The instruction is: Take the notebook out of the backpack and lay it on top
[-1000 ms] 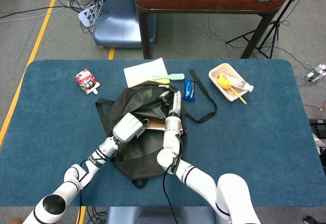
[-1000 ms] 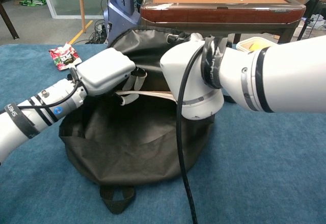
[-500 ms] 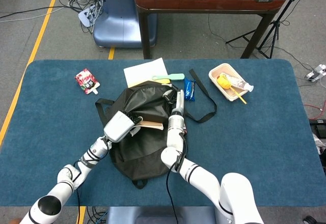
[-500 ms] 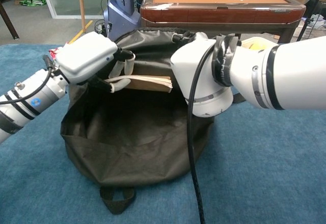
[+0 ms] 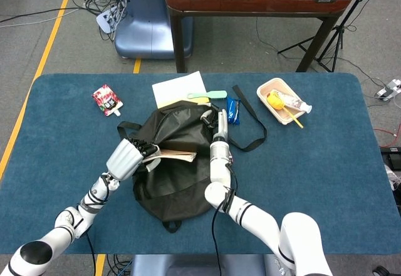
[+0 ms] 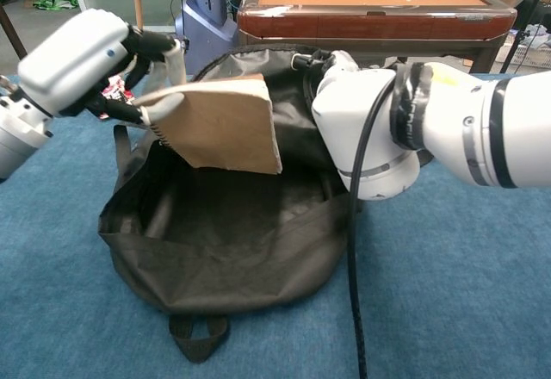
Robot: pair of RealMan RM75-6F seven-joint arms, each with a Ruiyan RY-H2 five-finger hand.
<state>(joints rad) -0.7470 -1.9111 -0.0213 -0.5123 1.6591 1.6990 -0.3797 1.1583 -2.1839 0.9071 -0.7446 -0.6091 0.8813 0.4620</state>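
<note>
Behind the black backpack [image 5: 172,157] on the blue table [image 5: 326,163] lie white paper [image 5: 175,88], a green spatula [image 5: 208,95] and a blue packet [image 5: 232,110]; a red snack bag [image 5: 106,98] sits left, a tray [image 5: 282,102] of food right. The right arm's bulk hides the bag's right rim in the chest view. The left hand [image 6: 82,56] grips the brown notebook [image 6: 219,125] by its spiral edge, above the open backpack. The right hand [image 5: 216,122] is at the bag's far rim; its finger state cannot be told.
</note>
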